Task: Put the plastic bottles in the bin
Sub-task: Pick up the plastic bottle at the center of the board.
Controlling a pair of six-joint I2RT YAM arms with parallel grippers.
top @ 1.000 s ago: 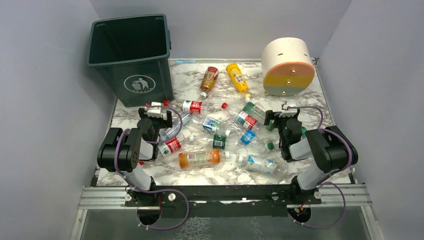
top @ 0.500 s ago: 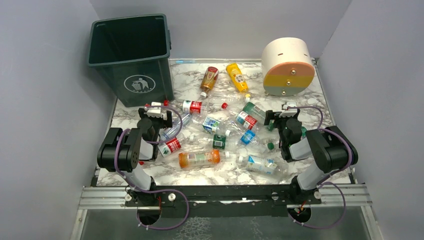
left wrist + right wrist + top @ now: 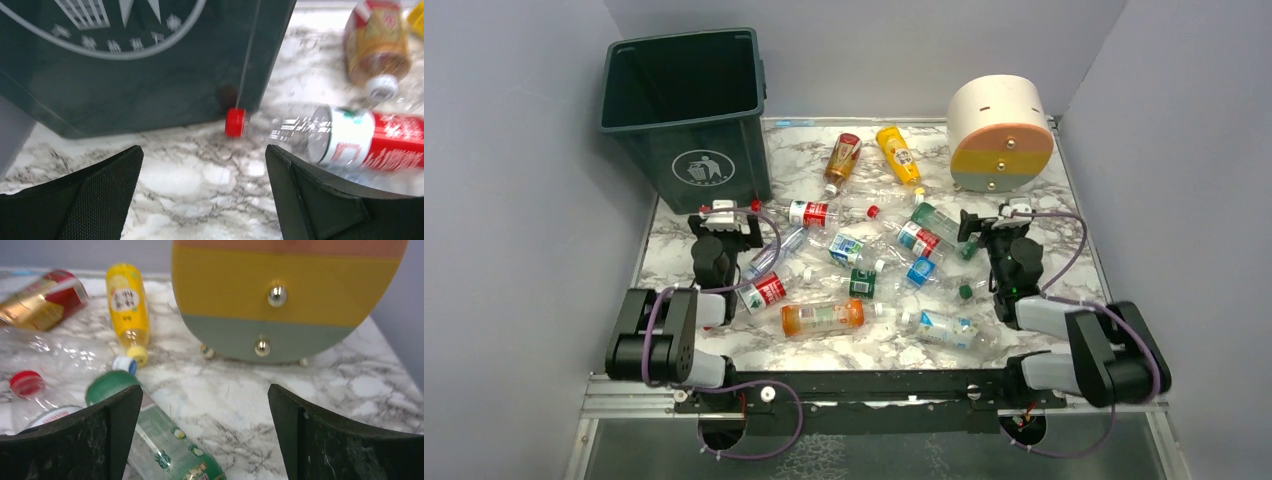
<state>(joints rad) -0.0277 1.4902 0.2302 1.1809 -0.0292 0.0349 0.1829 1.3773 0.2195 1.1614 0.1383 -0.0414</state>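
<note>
Both grippers are reaching forward out of the tucked pose of half a second ago: left gripper and right gripper are gaping wide, gripping nothing. We are reading this as the approach only starting. Plastic bottles are lying scattered on the marble table, with a red-labelled bottle lying just beside the bin. Farther back, that bin is standing upright, showing nothing inside from above.

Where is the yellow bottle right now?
In the top view, the yellow bottle lies at the far end of the table, between the amber bottle on its left and the big cream cylinder on its right.
</note>
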